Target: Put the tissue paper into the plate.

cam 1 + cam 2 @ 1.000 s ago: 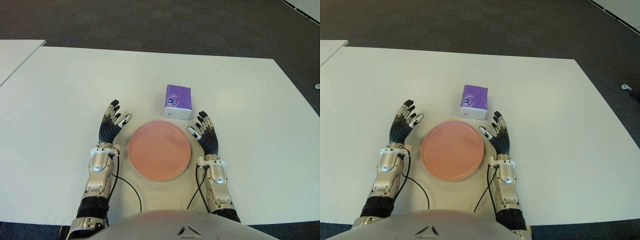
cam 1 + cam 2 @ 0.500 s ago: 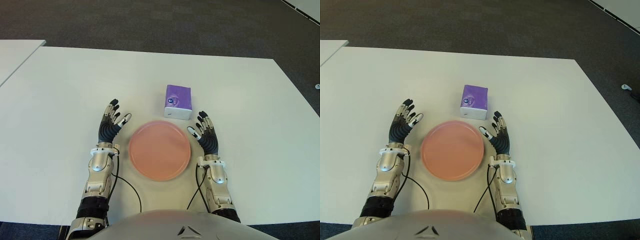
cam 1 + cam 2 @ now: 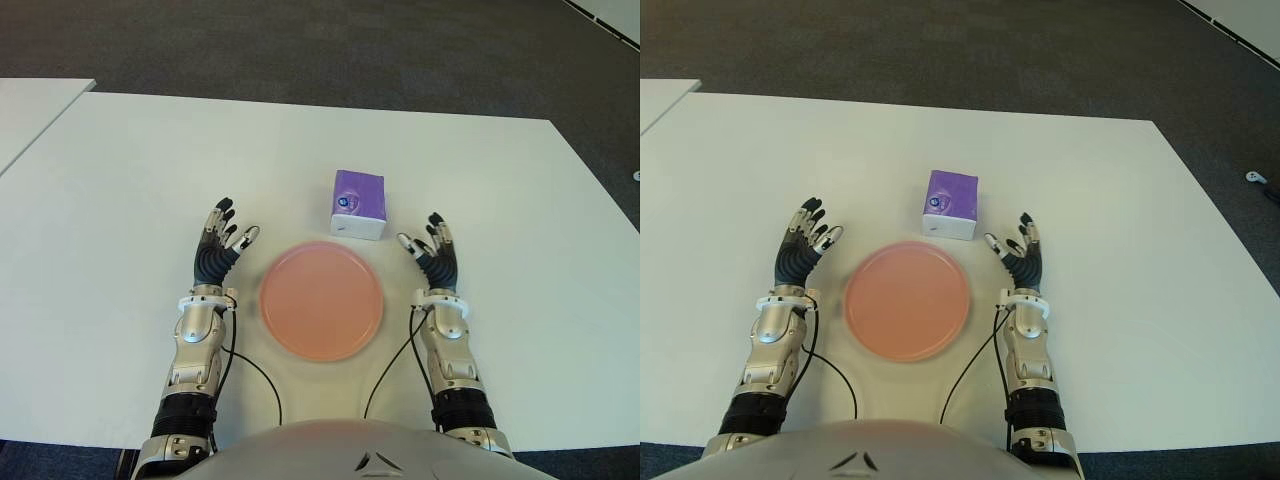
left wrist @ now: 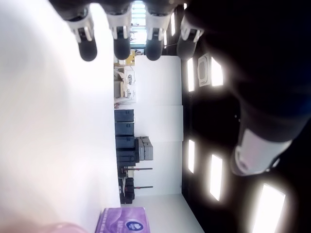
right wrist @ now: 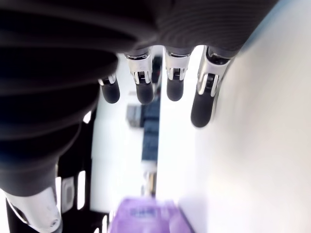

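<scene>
I am looking down at the white counter (image 3: 120, 180), where the pink plate (image 3: 321, 300) is sitting flat right in front of me, showing only its bare inner surface. The purple tissue paper pack (image 3: 359, 203) is lying on the counter at about 1 o'clock from the plate, just beyond its rim and apart from it, so it is not in the plate. My left hand (image 3: 218, 252) is showing at the plate's 9 o'clock, just beside the rim, with its fingers stretched out and spread, gripping nothing; its wrist view is showing the fingertips (image 4: 121, 47) fanned apart over the counter, with the purple pack (image 4: 121, 219) farther off. My right hand (image 3: 436, 260) is showing at the plate's 3 o'clock, a little off the rim and at roughly 5 o'clock from the pack, near it but not touching. Its fingers (image 5: 203, 109) are likewise spread and holding nothing, with the pack (image 5: 146, 216) visible ahead of them.
</scene>
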